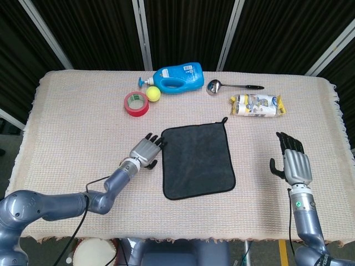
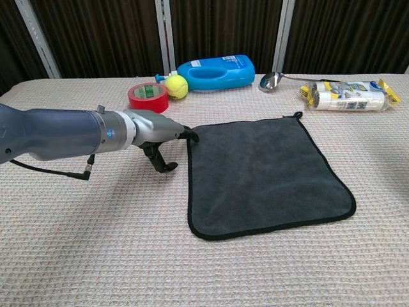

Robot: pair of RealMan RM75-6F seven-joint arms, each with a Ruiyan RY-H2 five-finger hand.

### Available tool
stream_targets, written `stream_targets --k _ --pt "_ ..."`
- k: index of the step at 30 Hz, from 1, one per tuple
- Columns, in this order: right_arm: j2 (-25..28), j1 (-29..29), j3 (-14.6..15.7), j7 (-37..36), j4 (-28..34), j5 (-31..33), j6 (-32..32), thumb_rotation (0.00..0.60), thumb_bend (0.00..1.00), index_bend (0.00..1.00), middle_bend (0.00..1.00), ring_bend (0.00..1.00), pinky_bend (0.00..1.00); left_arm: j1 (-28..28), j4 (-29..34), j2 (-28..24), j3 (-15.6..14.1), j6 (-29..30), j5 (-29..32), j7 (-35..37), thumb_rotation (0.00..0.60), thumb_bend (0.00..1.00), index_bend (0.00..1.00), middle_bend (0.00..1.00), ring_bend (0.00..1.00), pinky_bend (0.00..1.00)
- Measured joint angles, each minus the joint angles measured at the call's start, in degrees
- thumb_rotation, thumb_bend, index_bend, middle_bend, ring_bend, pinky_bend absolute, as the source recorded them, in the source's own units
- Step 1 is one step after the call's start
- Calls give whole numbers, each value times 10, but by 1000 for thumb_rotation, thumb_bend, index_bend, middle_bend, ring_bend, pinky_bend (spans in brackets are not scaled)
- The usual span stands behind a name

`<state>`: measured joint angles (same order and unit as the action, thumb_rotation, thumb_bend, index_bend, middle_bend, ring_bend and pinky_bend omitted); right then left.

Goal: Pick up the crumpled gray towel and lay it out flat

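The gray towel (image 1: 197, 160) (image 2: 262, 173) lies spread flat in the middle of the table, with a small loop at its far right corner. My left hand (image 1: 146, 151) (image 2: 161, 133) rests flat at the towel's far left corner, fingers extended, their tips at the towel's edge, and holds nothing. Well to the right of the towel, my right hand (image 1: 292, 160) stands open with fingers straight and apart, empty; the chest view does not show it.
Along the far side sit a red tape roll (image 1: 136, 103), a yellow ball (image 1: 153, 94), a blue detergent bottle (image 1: 178, 77), a metal ladle (image 1: 233, 86) and a wrapped packet (image 1: 257, 105). The woven tablecloth (image 1: 72, 138) covers the table.
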<state>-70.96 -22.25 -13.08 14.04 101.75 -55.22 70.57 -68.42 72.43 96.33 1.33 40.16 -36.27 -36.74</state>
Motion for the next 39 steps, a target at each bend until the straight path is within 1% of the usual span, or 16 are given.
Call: stream_targets --k 9,21,31,35,37,39 --pt "1 1 2 3 7 -1 3 600 560 0 68 0 36 0 -9 6 -9 -9 5 -5 600 483 73 7 0 20" --pt "0 2 3 8 7 4 5 600 559 0 68 0 36 12 3 -18 -22 -2 -1 -4 600 484 72 7 0 20" --pt "2 3 2 6 9 3 6 600 560 0 68 0 36 16 12 -23 -19 5 -10 -1 600 483 50 5 0 20" --pt "2 5 4 5 9 2 7 600 560 0 68 0 36 18 17 -24 -16 9 -13 2 600 479 9 0 0 19" --pt "2 5 4 4 9 2 7 600 560 0 69 0 36 20 20 -24 -14 13 -16 6 600 459 0 0 0 19" --pt "3 6 4 2 9 1 7 600 560 0 69 0 36 23 26 -26 -10 17 -21 13 600 419 0 0 0 19"
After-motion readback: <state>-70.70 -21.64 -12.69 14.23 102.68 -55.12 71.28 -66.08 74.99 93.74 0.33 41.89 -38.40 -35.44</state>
